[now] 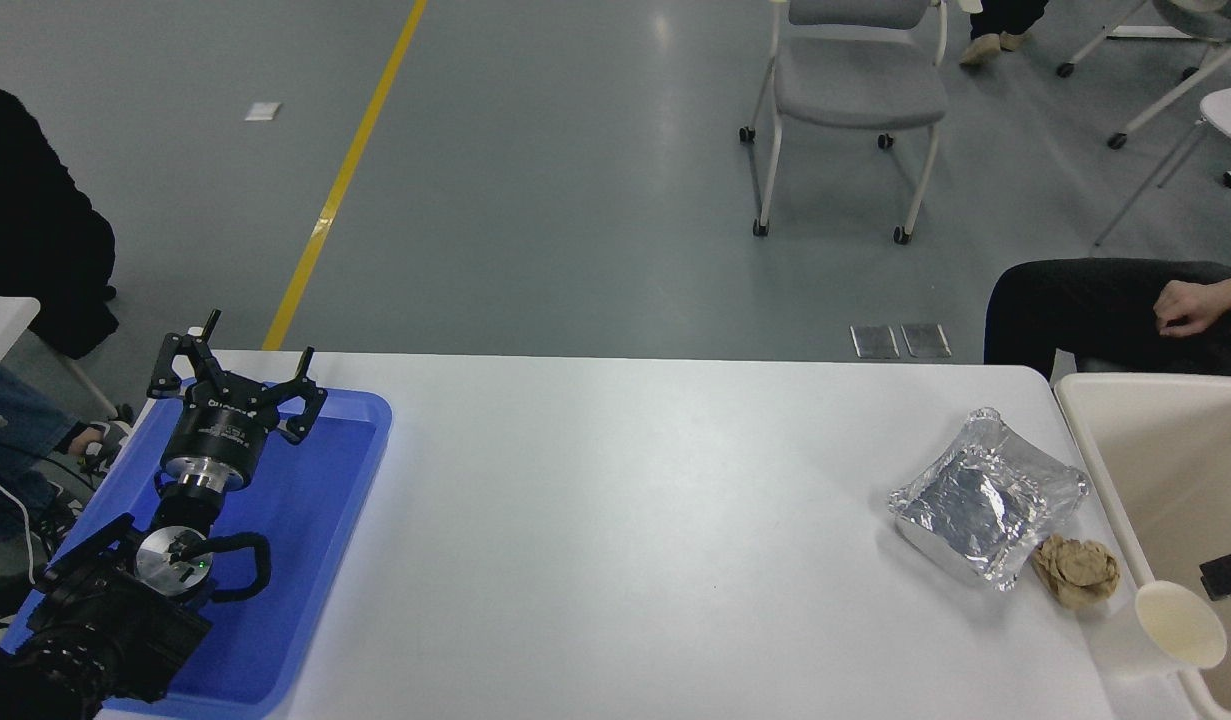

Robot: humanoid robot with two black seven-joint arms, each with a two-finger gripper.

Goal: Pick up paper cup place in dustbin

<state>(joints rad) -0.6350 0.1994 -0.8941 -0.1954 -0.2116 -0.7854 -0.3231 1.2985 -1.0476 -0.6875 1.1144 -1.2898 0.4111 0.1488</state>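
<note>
The paper cup [1170,628] is standing upright at the right-hand near corner of the white table [625,520], its cream inside facing up and its rim almost against the wall of the dustbin [1095,450]. The dustbin, a large beige bin, is sitting just off the table's right edge, running down to the picture's bottom corner.

Just beside the cup, on the side away from the bin, a crumpled brown paper wad [1077,570] is lying on the table, touching or nearly touching a silver foil tray [985,500] that is resting a little farther from the cup.

Only a small black piece of the right gripper [1230,574] is showing at the picture's right edge, over the dustbin and just above the cup (too little of it is in view to tell how its fingers are set, or whether it is touching anything).

Far from the cup, at the table's opposite end, the left gripper [237,375] is hanging over a blue plastic tray [305,560] with its fingers spread wide and nothing between them.

Beyond the dustbin, a person's hand [1190,305] is resting on a dark-trousered leg.
</note>
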